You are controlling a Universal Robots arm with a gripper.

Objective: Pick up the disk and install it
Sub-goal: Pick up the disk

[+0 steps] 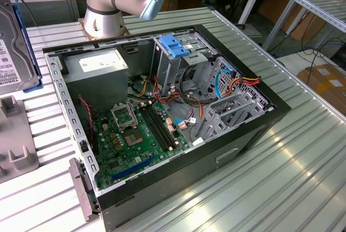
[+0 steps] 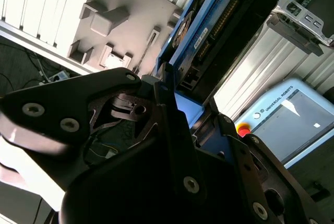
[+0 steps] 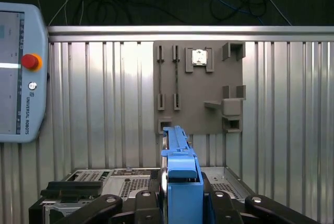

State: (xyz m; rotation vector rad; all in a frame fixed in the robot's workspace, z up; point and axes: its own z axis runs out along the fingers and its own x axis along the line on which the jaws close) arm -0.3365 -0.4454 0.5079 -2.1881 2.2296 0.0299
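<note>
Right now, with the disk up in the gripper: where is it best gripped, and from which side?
Across its thin dimension, fingers on the two broad flat faces, coming in from one end. The disk stands on edge, so those faces are parallel and open, and the blue rails along its long edges are left clear. The gripper appears to hold it this way.

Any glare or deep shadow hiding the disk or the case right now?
Exterior view: glare streaks on the ribbed table and the computer case interior evenly lit. Second wrist view: the tool is a dark silhouette with a blown-out white patch behind it, but the disk stays readable. First wrist view: even light, and the teach pendant screen looks washed pale.
</note>
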